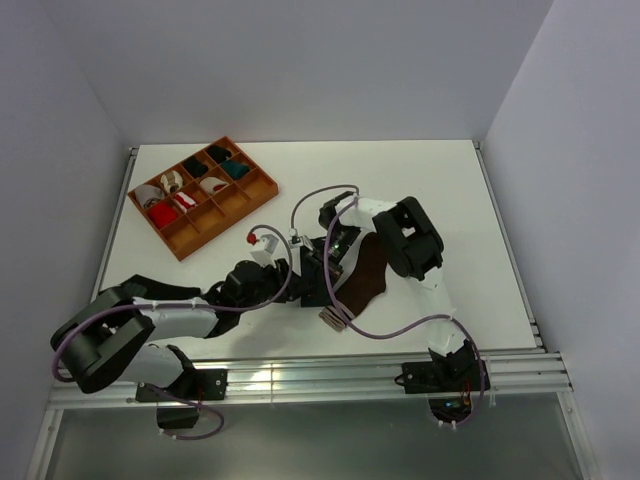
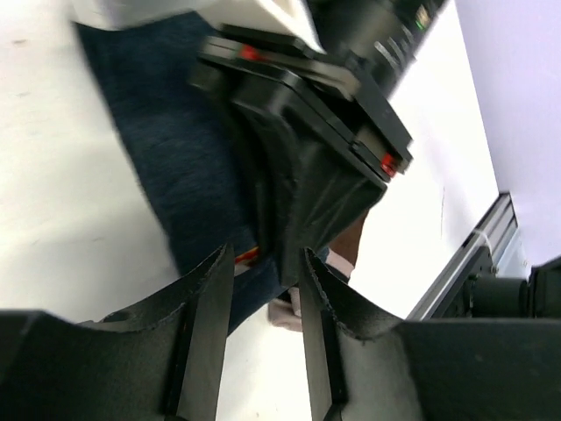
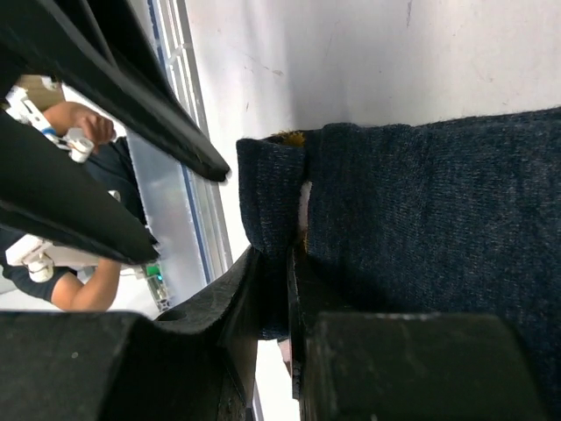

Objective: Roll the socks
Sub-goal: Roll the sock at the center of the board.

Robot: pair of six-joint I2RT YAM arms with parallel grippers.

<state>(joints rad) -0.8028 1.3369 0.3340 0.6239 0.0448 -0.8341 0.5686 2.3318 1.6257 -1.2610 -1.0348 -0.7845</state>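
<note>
1. Near the middle of the flat white worktop (image 1: 440,190), the two arms meet over the socks.
2. From above, the brown fabric sock (image 1: 368,275) lies flat on the worktop, with its pale-striped cuff (image 1: 335,318) pointing to the near edge.
3. From above, the dark navy fabric sock (image 3: 421,228) is mostly hidden under the arms. It lies just beside the brown sock, on its left.
4. The right claw (image 3: 274,263) is clenched on the dark navy fabric sock. Its two black fingers (image 3: 237,307) pinch a folded edge of the blue cloth between them.
5. A little bit of tan and white shows at that folded edge.
6. The left claw (image 2: 265,254) is released. Its fingers (image 2: 206,324) stand apart and hold nothing.
7. The left claw sits right next to the right claw. In the left wrist view, the black body of the right claw fills the space past the left fingertips.
8. In that view, the navy sock is pinched in the right claw and shows past the left fingertips.
9. Far off at the back left of the worktop sits the orange divided tray (image 1: 230,222). Small red, white, teal and black bundles (image 1: 163,213) lie in its boxes.
</note>
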